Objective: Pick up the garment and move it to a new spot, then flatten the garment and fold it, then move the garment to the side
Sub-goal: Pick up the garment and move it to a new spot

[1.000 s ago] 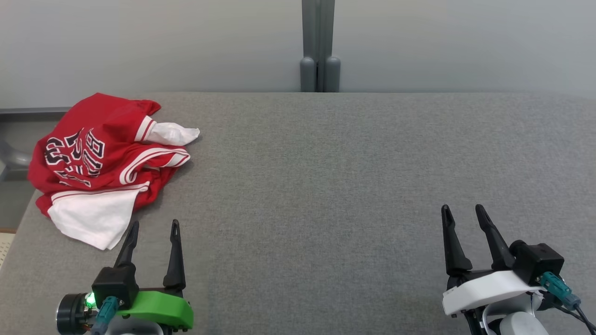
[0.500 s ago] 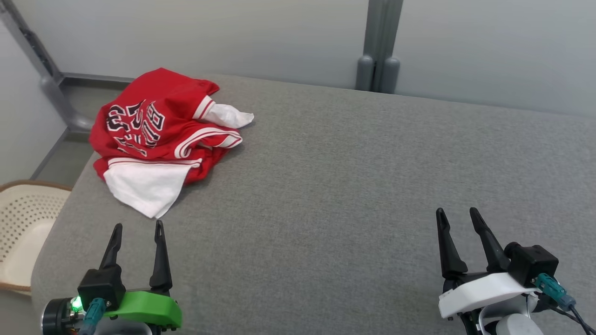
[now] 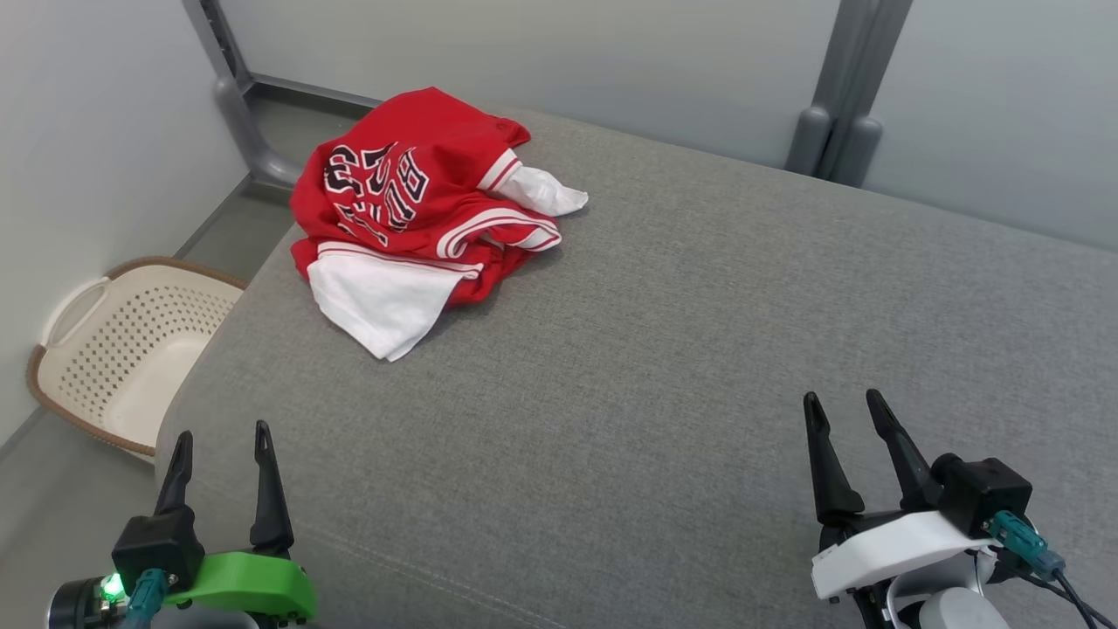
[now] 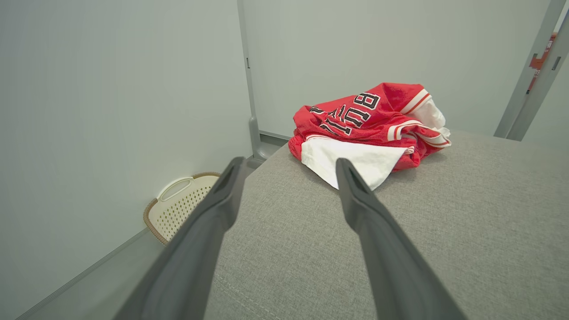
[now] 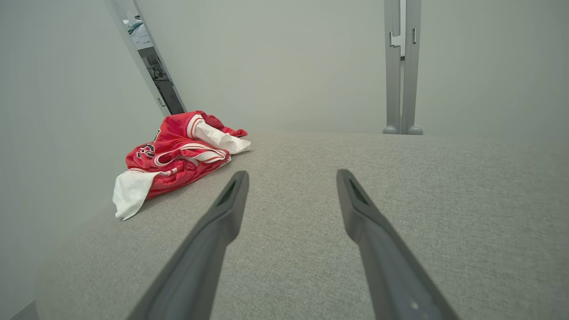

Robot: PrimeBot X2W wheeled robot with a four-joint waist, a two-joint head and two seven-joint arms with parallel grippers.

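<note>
Both left gripper (image 3: 222, 430) and right gripper (image 3: 843, 397) keep fingers apart; view turned left, basket (image 3: 131, 341) now shows; garment (image 3: 410, 201) unmoved.

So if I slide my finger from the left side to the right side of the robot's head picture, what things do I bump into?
cream laundry basket → red and white jersey → right claw
</note>
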